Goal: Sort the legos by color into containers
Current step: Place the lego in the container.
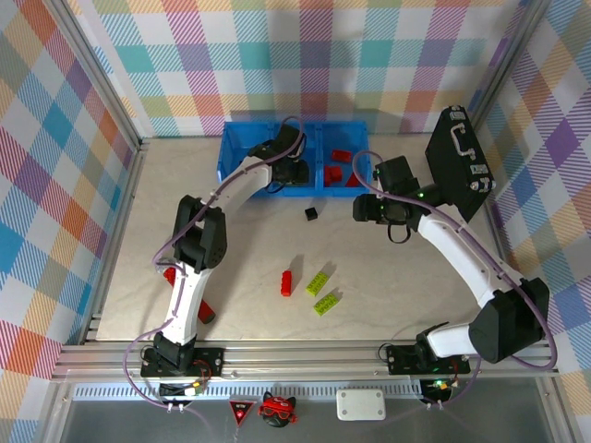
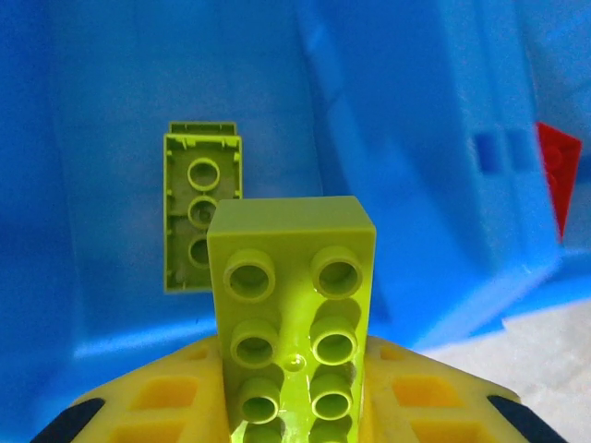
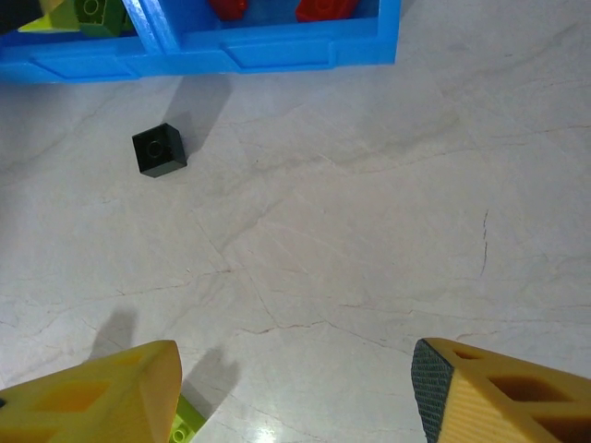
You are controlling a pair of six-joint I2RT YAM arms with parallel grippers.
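The left hand [image 2: 295, 401] is hovering inside the blue bins [image 1: 229, 152], its yellow fingers [image 2: 148, 401] clamping a lime green brick [image 2: 294, 295] with the studs facing up at the wrist camera. A second lime brick [image 2: 201, 210] is sitting in that same compartment, hollow underside showing. The right hand [image 3: 295, 374] is hanging over the desk [image 3: 369, 203] with its fingers spread wide, gripping nothing. A small black brick [image 3: 159, 150] is sitting on the desk just outside the bins. A red brick [image 1: 286, 281] and two lime bricks [image 1: 320, 282] are lying nearer the arms.

Lime green lego [image 2: 291, 235], blue containers [image 1: 233, 152]
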